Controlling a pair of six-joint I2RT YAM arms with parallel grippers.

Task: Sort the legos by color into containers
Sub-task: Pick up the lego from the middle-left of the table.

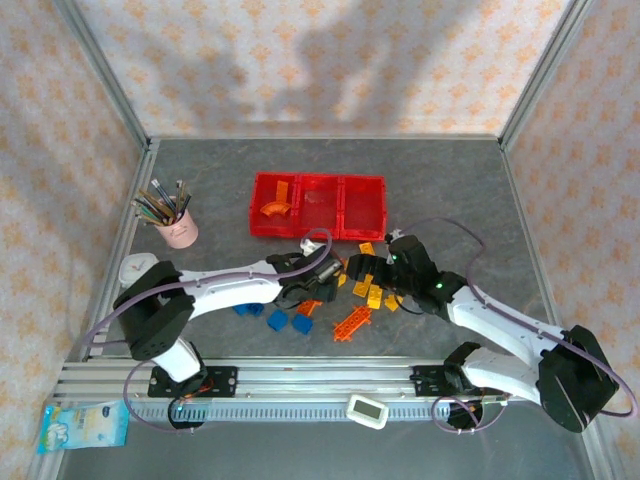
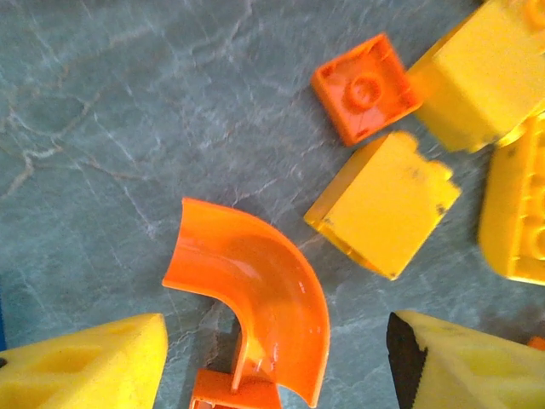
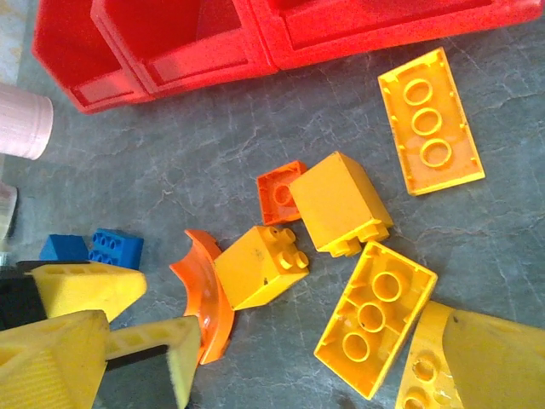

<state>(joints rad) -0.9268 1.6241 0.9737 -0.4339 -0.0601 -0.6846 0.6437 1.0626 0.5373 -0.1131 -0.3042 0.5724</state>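
From above, the three joined bright red plastic bins [image 1: 362,230] run left to right at mid-table, with a curved orange piece [image 1: 272,210] in the left one. The left gripper [image 1: 318,285] and right gripper [image 1: 355,268] meet over the scattered small plastic bricks [image 1: 373,295] just in front of the bins. They cover several bricks, and their fingers are too small to read there. In the left wrist view, a quarter-arc orange brick [image 2: 255,285] lies flat between two yellow foam pads [image 2: 85,366], which stand apart and touch neither side of it. The arc sweeps from upper left down to the bottom edge, where a small orange part is cut off. Yellow bricks are clipped at the right edge. In the right wrist view, the right gripper's fingers are spread wide, grasping nothing. A long yellow plate [image 3: 430,119] lies underside up, its axis nearly up-down, and a second yellow plate [image 3: 375,328] runs diagonally.
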